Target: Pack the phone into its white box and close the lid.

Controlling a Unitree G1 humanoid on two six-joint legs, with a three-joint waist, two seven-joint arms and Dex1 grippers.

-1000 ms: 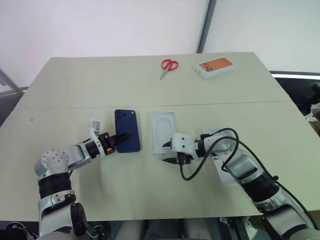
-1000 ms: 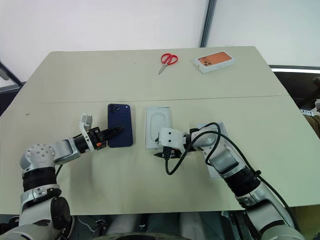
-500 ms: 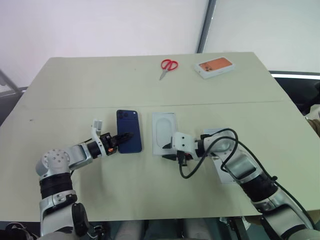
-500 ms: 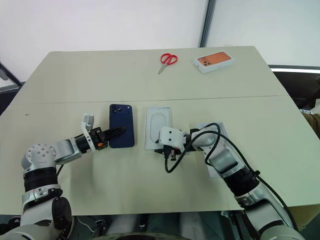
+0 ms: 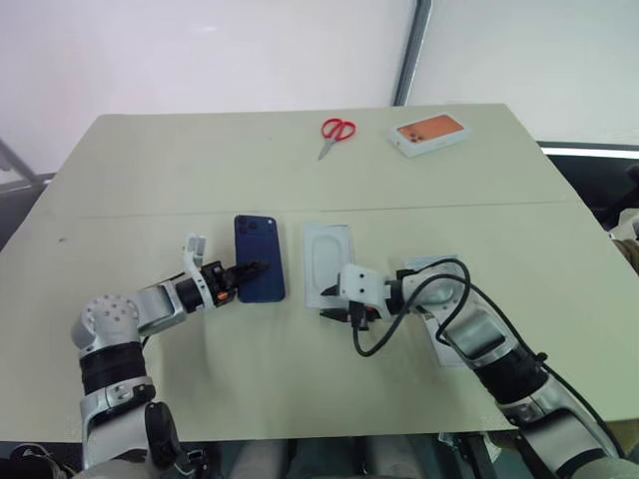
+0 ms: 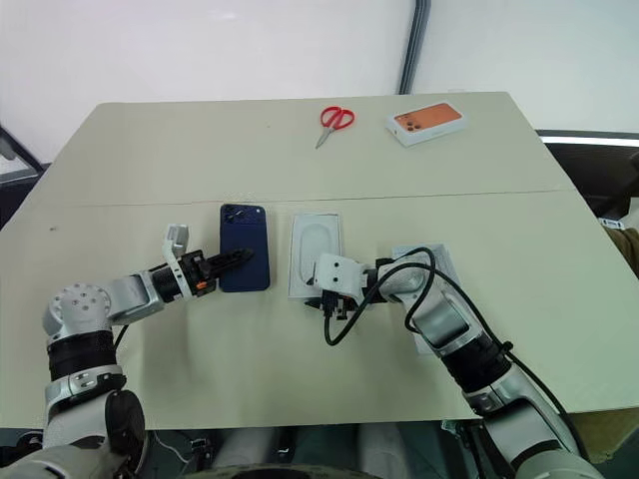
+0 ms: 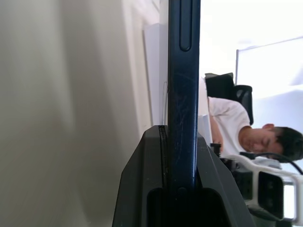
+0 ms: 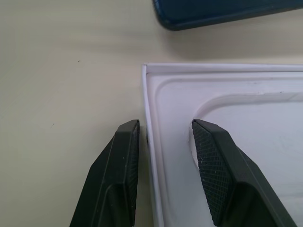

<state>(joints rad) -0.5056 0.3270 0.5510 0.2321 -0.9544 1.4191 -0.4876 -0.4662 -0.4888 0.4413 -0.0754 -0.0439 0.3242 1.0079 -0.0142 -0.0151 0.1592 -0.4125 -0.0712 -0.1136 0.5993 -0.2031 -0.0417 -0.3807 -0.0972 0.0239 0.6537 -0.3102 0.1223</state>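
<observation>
The left hand (image 5: 243, 271) is squeezing the left long edge of the dark blue phone (image 5: 259, 257), with a finger on each flat side. The phone is being held just left of the white box (image 5: 328, 261), a little above the counter (image 5: 300, 170). The right hand (image 8: 163, 142) is staying partly apart, with one finger (image 8: 124, 156) outside the box's near rim and the other inside. Red scissors (image 5: 336, 131) and an orange-topped box (image 5: 430, 133) are lying far back.

No text, label, brand, number or sign can be read on anything here.
</observation>
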